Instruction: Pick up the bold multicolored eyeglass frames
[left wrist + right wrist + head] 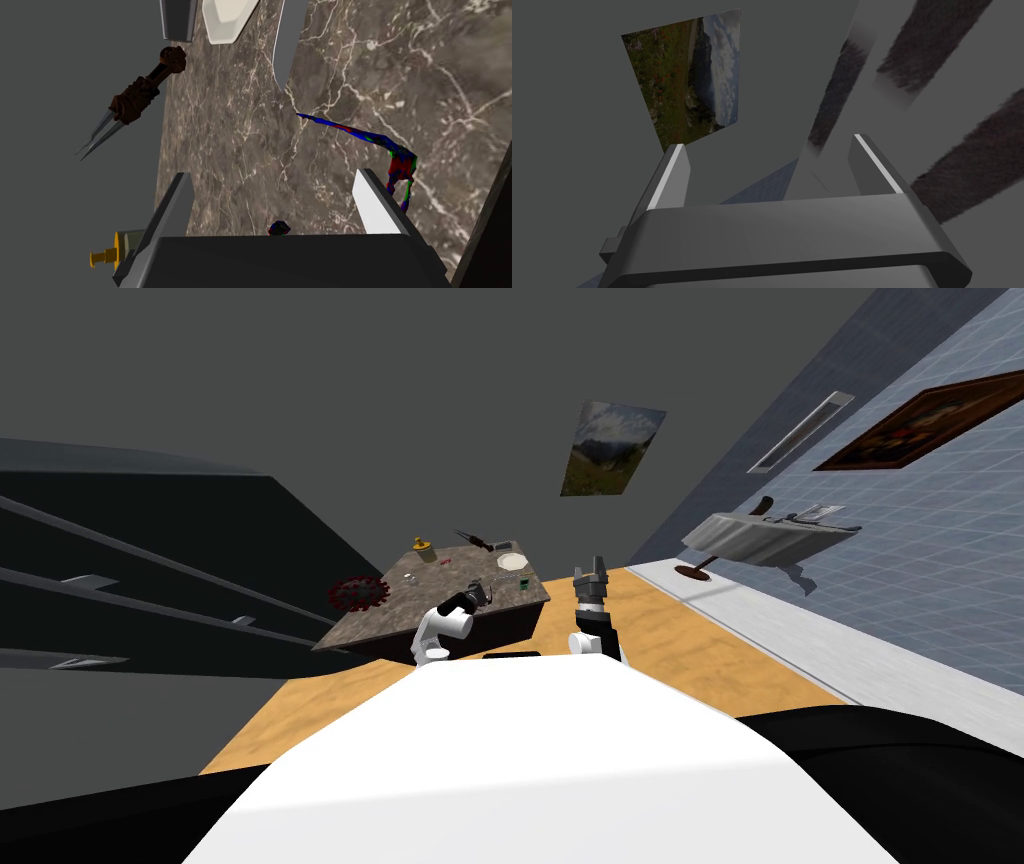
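The eyeglass frames (400,167), patterned in blue, red and green, lie on the brown marbled tabletop (240,150). One temple arm reaches out across the top between my fingers. The front part sits just outside one finger (372,205) of my left gripper (272,200), partly behind it. A small coloured tip (279,228) peeks out at the gripper body. The fingers stand open, close above the top, and hold nothing. In the head view my left gripper (482,590) hovers over the table's near right part. My right gripper (592,573) is raised beside the table, open and empty.
On the table (400,608) are a red spiky ball (358,592), a yellow-capped bottle (424,549), a white plate (511,560) and a brown-handled pronged tool (135,100) overhanging the edge. A wall-hung basin (765,538) is at the right, dark shelving at the left.
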